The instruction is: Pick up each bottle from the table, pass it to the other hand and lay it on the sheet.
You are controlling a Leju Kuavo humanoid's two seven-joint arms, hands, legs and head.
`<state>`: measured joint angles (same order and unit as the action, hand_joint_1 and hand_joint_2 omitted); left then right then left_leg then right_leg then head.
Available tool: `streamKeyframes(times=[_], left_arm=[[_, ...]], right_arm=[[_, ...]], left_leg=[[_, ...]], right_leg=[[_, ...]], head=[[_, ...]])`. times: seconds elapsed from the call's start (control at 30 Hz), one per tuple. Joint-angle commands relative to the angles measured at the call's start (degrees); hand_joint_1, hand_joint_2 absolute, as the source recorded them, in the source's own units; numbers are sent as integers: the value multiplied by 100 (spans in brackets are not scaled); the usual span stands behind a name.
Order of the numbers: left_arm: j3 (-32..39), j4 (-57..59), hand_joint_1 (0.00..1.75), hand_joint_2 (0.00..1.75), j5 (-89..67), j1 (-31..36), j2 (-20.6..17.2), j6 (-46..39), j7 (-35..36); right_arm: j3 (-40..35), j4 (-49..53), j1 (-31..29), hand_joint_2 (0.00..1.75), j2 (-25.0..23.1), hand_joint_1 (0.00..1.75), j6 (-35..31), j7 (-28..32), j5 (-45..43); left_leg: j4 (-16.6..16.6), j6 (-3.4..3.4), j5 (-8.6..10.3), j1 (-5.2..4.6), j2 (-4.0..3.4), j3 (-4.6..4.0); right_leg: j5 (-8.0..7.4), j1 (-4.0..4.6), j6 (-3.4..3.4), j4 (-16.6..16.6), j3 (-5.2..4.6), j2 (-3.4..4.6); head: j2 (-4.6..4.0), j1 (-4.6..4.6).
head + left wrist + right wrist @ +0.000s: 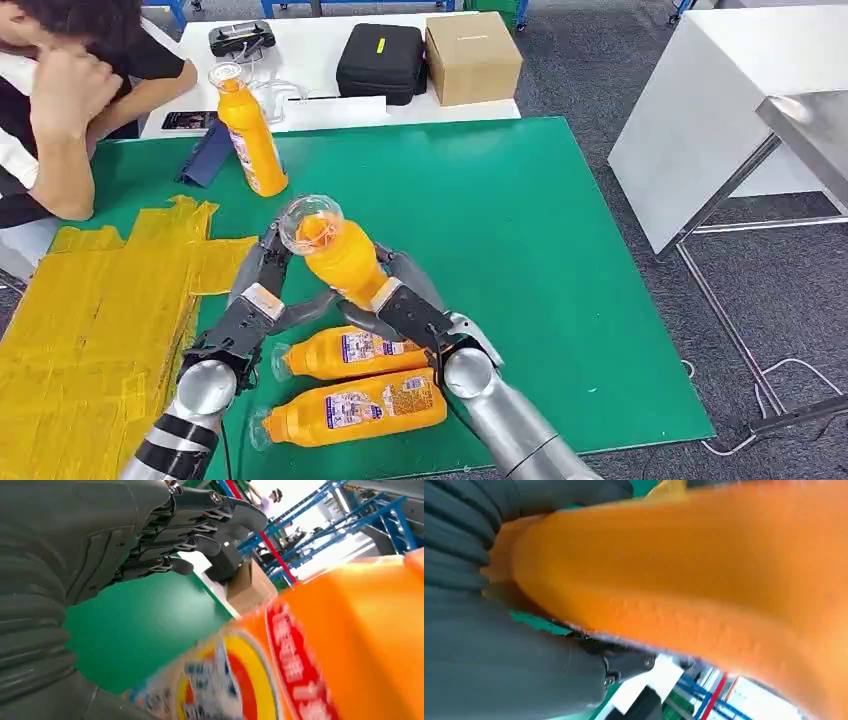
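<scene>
My right hand (pixel 405 300) grips an orange bottle (pixel 335 255) around its lower body and holds it up above the green tabletop (pixel 520 230), clear cap uppermost and tilted a little toward my left side. My left hand (pixel 262 285) sits just beside it, its fingers (pixel 200 525) spread apart and holding nothing — in the left wrist view they are apart from the bottle's label, so I judge the hand-over is at its start, not yet made. Below my arms two more bottles lie on their sides on the green, the nearer bottle (pixel 350 408) and the one behind it (pixel 350 352), close together. A fourth bottle (pixel 250 135) stands upright at the far side, near a person's arm (pixel 60 130). The yellow sheet (pixel 90 320) lies on my left, and I see no bottle on it. So, as I read it, none is delivered yet: this one must cross to my left hand and go down on the sheet — then three more remain, including the upright one, which is a longer reach.
</scene>
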<state>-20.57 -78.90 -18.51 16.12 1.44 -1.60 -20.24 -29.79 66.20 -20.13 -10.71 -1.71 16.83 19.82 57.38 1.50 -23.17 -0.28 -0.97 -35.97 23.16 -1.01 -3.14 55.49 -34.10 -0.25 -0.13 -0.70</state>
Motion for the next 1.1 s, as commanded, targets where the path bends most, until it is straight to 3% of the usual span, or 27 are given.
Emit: streamKeyframes(times=[0.03,1.07,1.1], left_arm=[[-284,372,0,175,50,277,4,57,-6],[-535,293,0,175,205,206,26,99,-95],[-544,343,147,175,344,203,80,126,-127]], right_arm=[[-432,-716,-445,175,-23,175,-45,4,-68],[-602,-888,-505,175,-21,175,-131,57,-194],[-659,-952,-514,175,-32,175,-123,57,-199]], left_leg=[[2,-8,-6,8,6,16],[4,-10,-11,8,8,21],[5,-12,-13,8,9,24]], right_leg=[[4,7,10,-2,18,1],[9,7,13,1,22,0],[12,7,15,3,25,0]], head=[[0,0],[0,0],[0,0]])
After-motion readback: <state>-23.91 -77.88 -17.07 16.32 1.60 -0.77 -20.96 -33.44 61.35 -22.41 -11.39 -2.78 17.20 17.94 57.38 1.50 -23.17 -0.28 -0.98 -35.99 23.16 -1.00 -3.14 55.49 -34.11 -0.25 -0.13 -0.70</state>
